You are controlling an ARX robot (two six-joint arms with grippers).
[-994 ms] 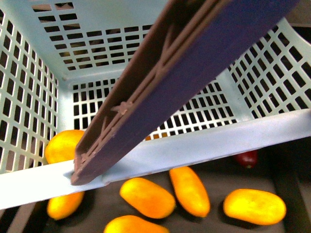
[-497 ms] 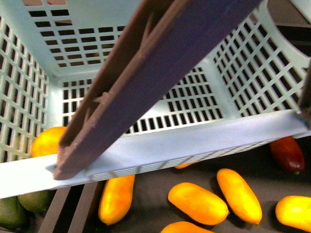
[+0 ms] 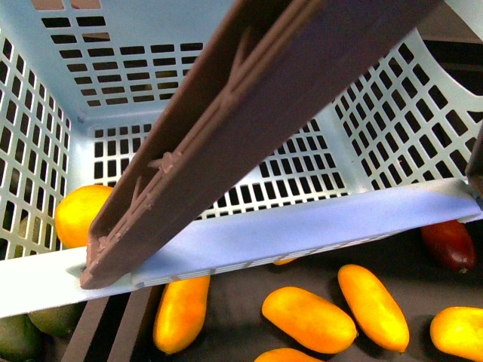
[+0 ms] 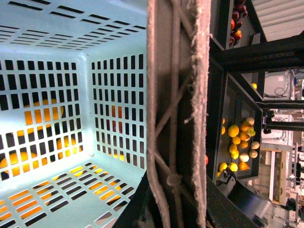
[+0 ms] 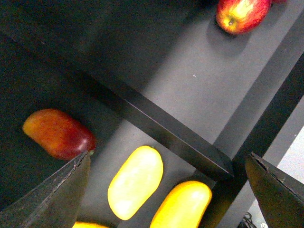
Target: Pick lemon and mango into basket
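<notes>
The teal slotted basket point(image 3: 249, 234) fills the front view, and its brown handle point(image 3: 249, 121) slants across it. My left gripper point(image 4: 173, 204) is shut on that handle point(image 4: 175, 109) and the basket point(image 4: 47, 57) has an orange-yellow fruit inside. Several orange-yellow mangoes point(image 3: 308, 319) lie on the dark shelf below the basket. My right gripper point(image 5: 167, 159) is open above two yellow mangoes point(image 5: 135, 183), which lie between its fingers point(image 5: 57, 194). I cannot pick out the lemon.
A dark red mango point(image 5: 59, 133) lies beside one finger and also shows in the front view point(image 3: 450, 245). A red apple point(image 5: 240, 14) lies beyond a black divider bar point(image 5: 156, 123). Dark green fruits point(image 3: 19, 338) lie at the front view's lower left. A far tray holds mixed fruit point(image 4: 237, 142).
The basket has shifted in the front view. The mangoes under it now show further right, and the green fruits have come into view.
</notes>
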